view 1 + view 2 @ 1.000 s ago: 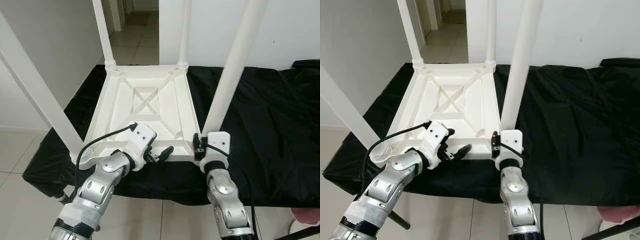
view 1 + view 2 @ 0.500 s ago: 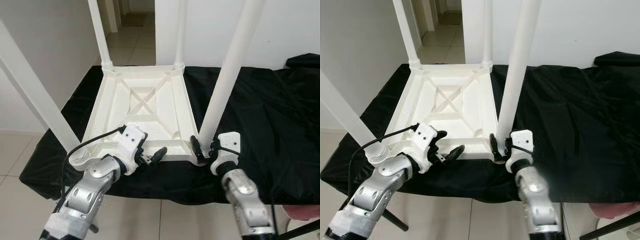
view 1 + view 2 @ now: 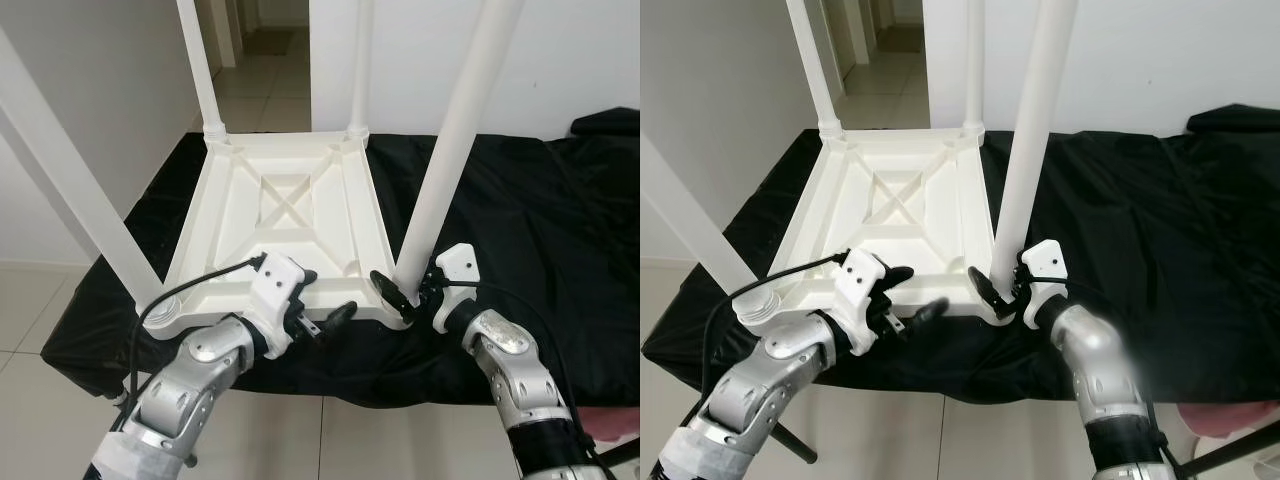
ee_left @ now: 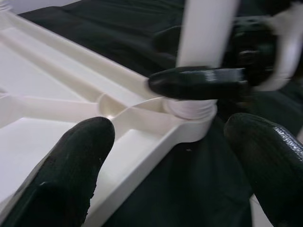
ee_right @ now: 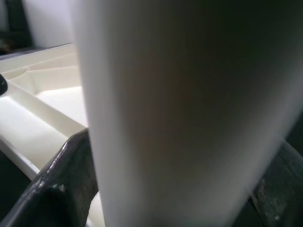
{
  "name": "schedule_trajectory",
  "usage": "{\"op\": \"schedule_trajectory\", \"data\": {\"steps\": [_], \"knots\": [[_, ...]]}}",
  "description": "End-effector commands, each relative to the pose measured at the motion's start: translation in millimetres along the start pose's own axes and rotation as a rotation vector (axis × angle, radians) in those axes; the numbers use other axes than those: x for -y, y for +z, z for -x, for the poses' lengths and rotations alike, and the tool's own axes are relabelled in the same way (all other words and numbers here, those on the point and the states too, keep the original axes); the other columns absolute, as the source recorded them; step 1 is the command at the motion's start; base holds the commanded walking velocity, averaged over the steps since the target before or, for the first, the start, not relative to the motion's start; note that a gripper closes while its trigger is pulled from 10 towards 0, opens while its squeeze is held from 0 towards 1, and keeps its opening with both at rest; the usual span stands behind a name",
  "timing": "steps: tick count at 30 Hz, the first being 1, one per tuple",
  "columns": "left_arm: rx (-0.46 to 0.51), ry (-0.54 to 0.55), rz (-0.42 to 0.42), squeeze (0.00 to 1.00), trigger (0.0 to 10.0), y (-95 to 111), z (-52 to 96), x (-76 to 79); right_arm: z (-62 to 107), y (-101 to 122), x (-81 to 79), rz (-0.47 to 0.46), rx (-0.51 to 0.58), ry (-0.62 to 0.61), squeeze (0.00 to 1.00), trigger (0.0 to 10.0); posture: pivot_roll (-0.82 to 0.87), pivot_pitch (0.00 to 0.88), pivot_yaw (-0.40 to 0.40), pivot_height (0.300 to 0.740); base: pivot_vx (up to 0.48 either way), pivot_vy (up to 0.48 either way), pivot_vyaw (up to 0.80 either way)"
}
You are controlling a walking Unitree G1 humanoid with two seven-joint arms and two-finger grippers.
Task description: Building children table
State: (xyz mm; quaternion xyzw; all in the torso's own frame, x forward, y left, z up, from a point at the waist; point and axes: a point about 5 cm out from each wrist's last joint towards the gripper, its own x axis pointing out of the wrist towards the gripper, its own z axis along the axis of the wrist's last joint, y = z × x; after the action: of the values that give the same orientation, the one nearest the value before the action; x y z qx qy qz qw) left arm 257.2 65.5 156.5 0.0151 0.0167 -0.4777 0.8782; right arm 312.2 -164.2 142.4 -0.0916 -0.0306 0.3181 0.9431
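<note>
White plastic tabletop (image 3: 290, 215) lies upside down on black cloth (image 3: 520, 220) for leg fitting; right gripper (image 3: 405, 290) clamps the 5 o'clock leg (image 3: 450, 160) at its base, seemingly seating it, left gripper (image 3: 325, 315) spread open, straddling the near rim at 6 o'clock, likely steadying

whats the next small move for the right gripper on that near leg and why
Probably twist the leg further into its corner socket. The right gripper is clamped around the leg's base where it meets the upturned tabletop, and the left gripper straddles the near edge, open, as if bracing it. Whether the leg is fully seated can't be told.
</note>
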Motion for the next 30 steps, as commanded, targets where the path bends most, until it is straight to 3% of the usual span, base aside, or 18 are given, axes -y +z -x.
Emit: {"op": "schedule_trajectory", "data": {"steps": [1, 2, 15, 16, 17, 26, 30], "knots": [[-0.023, -0.145, 0.005, 0.00, 10.0, -4, 0.5, 10.8, -6.3, -6, -5.7, 0.010, -0.019, 0.058, 0.00, 3.4, -0.02, 0.000, 0.049, 0.740, 0.000, 0.000, 0.00], [-0.025, -0.145, 0.007, 0.00, 10.0, -4, -0.1, 11.9, -7.2, -6, -5.4, 0.002, -0.020, 0.068, 0.00, 0.0, -0.02, 0.000, 0.047, 0.740, 0.000, 0.000, 0.00], [-0.041, -0.115, 0.003, 0.00, 10.0, -7, -0.4, 10.1, -7.2, -14, -6.6, -0.038, -0.017, 0.087, 0.00, 0.0, -0.02, 0.000, 0.042, 0.740, 0.000, 0.000, 0.00], [-0.044, -0.114, 0.003, 0.00, 10.0, -7, 0.1, 9.8, -6.7, -14, -6.0, -0.060, -0.010, 0.073, 0.00, 3.4, -0.02, 0.000, 0.039, 0.740, 0.000, 0.000, 0.00], [-0.047, -0.105, -0.002, 0.00, 10.0, -8, 0.9, 7.9, -5.5, -12, -7.0, -0.114, 0.006, 0.015, 0.00, 10.0, -0.02, 0.000, 0.033, 0.740, 0.000, 0.000, 0.00], [-0.016, -0.013, -0.003, 0.00, 10.0, -6, -3.8, -3.2, -2.8, -11, -21.2, -0.144, 0.003, -0.235, 0.00, 10.0, -0.03, 0.000, 0.020, 0.740, 0.000, 0.000, 0.00], [-0.016, -0.010, -0.008, 0.00, 10.0, -6, -3.9, -3.7, -2.8, -12, -22.4, -0.142, -0.010, -0.282, 0.00, 10.0, -0.03, 0.000, 0.020, 0.740, 0.000, 0.000, 0.00]]}}
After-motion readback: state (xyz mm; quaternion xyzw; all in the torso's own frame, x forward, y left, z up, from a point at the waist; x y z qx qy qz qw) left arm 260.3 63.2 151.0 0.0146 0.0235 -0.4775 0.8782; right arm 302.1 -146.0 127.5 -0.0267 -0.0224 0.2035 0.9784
